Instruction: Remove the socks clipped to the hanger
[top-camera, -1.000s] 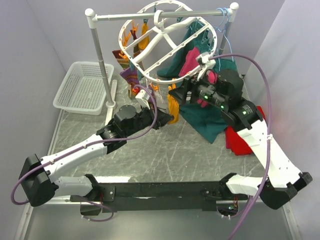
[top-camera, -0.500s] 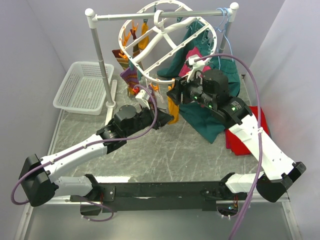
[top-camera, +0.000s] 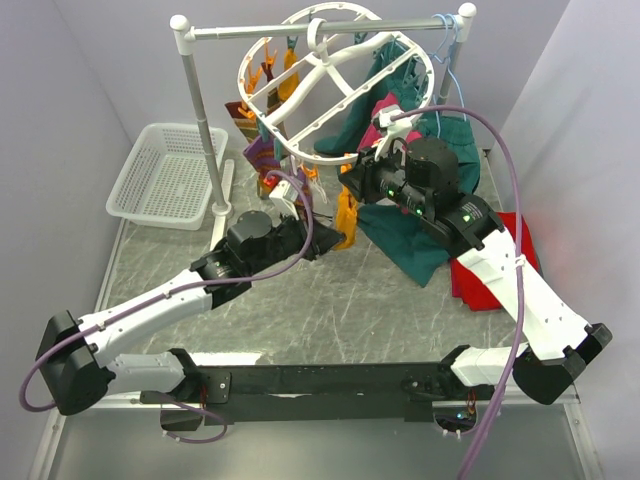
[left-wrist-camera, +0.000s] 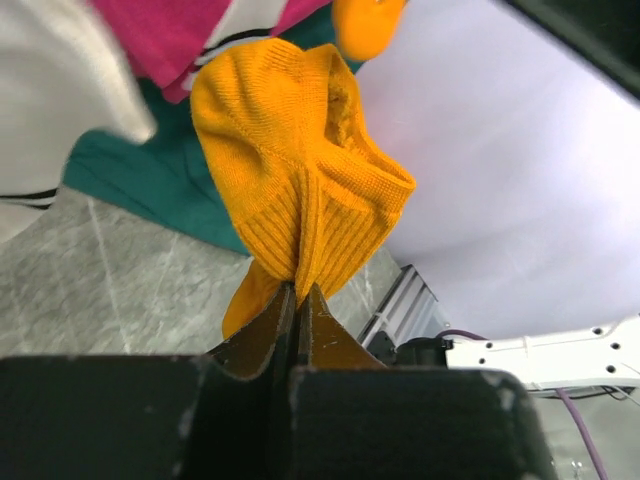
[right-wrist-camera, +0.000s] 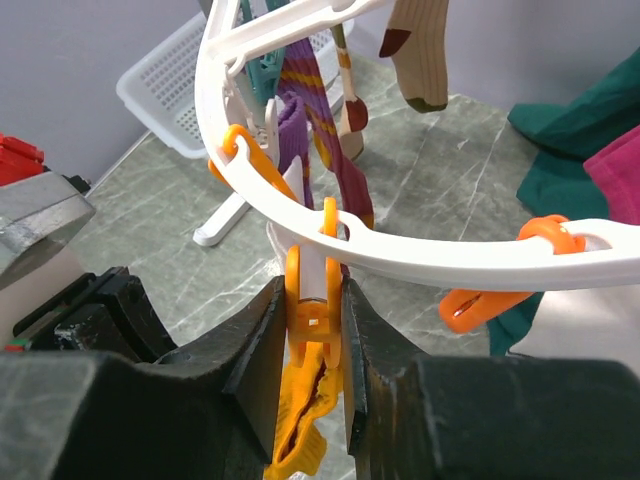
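While a ribbed mustard-orange sock (left-wrist-camera: 300, 170) hangs bunched under the white oval hanger's (top-camera: 300, 75) near rim, above a grey marbled table (top-camera: 330, 300) with lilac walls (top-camera: 90, 70) behind, the left gripper (left-wrist-camera: 297, 290) pinches the sock's lower end, fingers almost touching, and the right gripper (right-wrist-camera: 312, 350) squeezes an orange clip (right-wrist-camera: 310, 285) on that rim.

Ribbed mustard knit sock (left-wrist-camera: 300, 190) in the matt black left claw (left-wrist-camera: 297, 292), glossy orange plastic clip (right-wrist-camera: 311, 322) in the right claw (right-wrist-camera: 312, 290), smooth white plastic hanger (right-wrist-camera: 450, 252) above.
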